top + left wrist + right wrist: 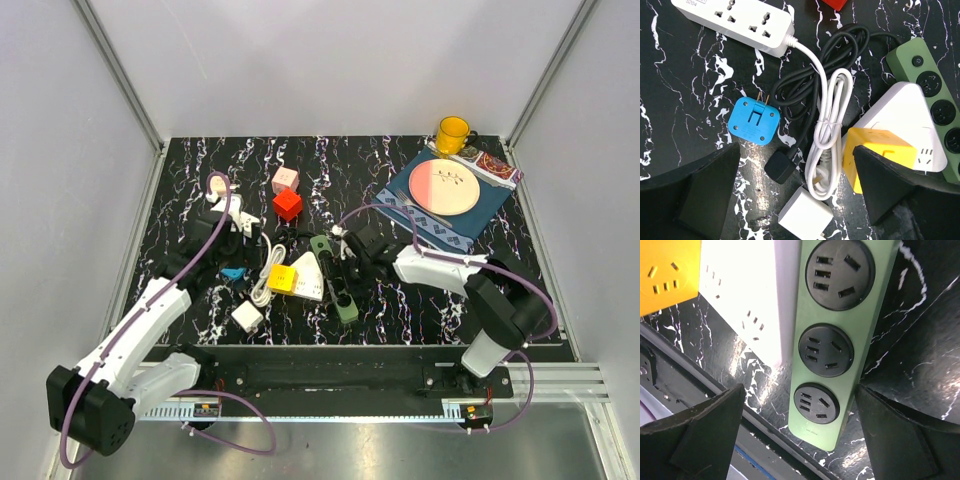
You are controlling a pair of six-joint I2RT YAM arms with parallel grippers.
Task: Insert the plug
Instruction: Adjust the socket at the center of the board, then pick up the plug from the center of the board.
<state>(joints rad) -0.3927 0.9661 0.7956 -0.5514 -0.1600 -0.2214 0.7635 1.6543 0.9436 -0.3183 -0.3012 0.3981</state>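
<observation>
I have the left gripper (797,200) jaws apart and empty. The black plug (781,167), my likely target, lies on the table between its fingers, so the left arm is nearer. The right gripper (800,435), also apart, hangs over the green power strip (832,340), whose long axis runs crosswise to the finger line.

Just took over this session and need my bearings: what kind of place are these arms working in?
Probably a lab test cell, not a home: plain white walls on metal framing box in a black marbled table, and a green power strip, a plate and a mug look like props.
</observation>
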